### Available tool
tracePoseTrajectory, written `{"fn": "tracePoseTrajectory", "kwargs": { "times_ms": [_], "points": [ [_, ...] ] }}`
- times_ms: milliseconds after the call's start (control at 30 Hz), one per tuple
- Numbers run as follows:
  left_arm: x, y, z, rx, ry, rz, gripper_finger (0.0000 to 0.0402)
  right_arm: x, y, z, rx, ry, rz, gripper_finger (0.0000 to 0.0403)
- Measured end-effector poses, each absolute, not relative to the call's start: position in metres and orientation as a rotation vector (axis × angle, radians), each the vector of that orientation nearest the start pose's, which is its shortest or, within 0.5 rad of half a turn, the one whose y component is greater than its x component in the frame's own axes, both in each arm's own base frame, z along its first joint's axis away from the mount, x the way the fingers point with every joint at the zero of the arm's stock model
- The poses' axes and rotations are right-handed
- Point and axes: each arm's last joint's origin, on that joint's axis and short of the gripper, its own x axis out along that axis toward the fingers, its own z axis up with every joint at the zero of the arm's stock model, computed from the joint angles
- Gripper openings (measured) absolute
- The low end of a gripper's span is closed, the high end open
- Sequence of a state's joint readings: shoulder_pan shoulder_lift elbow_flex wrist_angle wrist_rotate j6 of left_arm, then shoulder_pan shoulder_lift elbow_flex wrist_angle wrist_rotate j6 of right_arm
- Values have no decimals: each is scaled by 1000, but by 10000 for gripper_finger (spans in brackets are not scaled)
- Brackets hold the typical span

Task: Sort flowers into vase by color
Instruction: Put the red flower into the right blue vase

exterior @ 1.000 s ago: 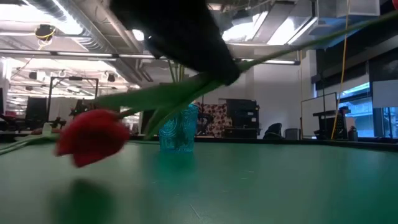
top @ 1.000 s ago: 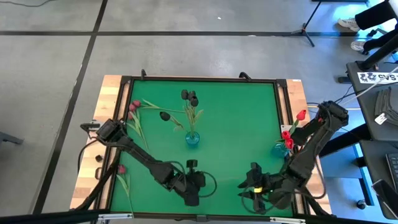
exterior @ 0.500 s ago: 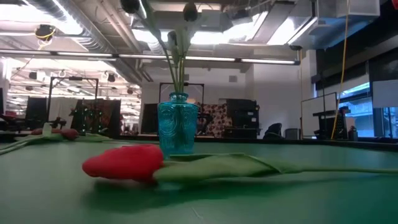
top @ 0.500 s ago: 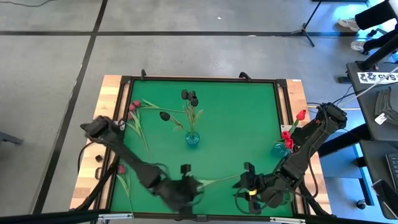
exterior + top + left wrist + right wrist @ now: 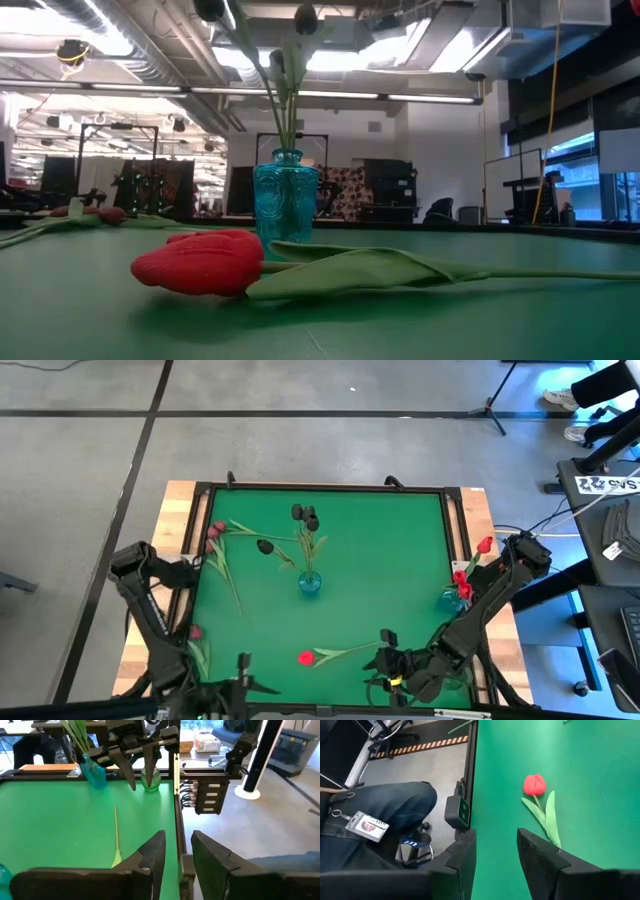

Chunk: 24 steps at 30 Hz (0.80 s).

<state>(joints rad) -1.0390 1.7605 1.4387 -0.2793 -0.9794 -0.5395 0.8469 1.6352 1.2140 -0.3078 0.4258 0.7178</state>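
Tulip (image 5: 306, 657), red, lies flat near the table's (image 5: 380, 560) front edge, stem toward the right gripper (image 5: 385, 660), whose fingers stand parted and empty. Best pinch mid-stem, then lift level. Left gripper (image 5: 172, 852), at the front edge left of centre, gapes empty.

In the high view the left gripper (image 5: 242, 685) sits at the mat's seven o'clock edge, partly cut by the frame, its fingers too small to read. The right gripper (image 5: 385, 660) at about five o'clock is a dark cluster there, and the stem end of the red tulip (image 5: 306, 657) runs under it. The low view cuts off the tops of the black tulips (image 5: 305, 17) in the blue vase (image 5: 285, 210). In the right wrist view a person's leg (image 5: 375, 807) shows only in part. The teal vase (image 5: 449, 599) at three o'clock is partly hidden by the right arm (image 5: 490, 605).
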Motion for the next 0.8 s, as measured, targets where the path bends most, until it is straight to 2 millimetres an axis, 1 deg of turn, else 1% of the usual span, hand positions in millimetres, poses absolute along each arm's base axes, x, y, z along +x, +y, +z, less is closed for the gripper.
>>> {"fn": "tracePoseTrajectory", "kwargs": {
  "times_ms": [67, 133, 300, 367, 467, 533, 600, 800],
  "points": [
    [214, -327, 294, -47, 312, 35, 90, 241, 260, 259, 270, 688, 155, 143],
    [210, -329, 295, -58, 295, 53, 90, 234, 265, 258, 312, 676, 107, 143],
    [206, -330, 295, -61, 281, 65, 90, 200, 291, 258, 292, 584, 73, 143],
    [207, -330, 295, -58, 282, 67, 90, 185, 297, 256, 286, 555, 42, 143],
    [209, -328, 295, -58, 282, 76, 90, 176, 301, 247, 275, 495, -53, 143],
    [212, -327, 295, -59, 282, 83, 90, 176, 304, 238, 277, 485, -86, 143],
    [214, -325, 295, -59, 282, 90, 90, 182, 306, 230, 275, 491, -102, 143],
    [220, -320, 293, -40, 293, 114, 90, 209, 308, 200, 241, 518, -151, 143]
  ]
}}
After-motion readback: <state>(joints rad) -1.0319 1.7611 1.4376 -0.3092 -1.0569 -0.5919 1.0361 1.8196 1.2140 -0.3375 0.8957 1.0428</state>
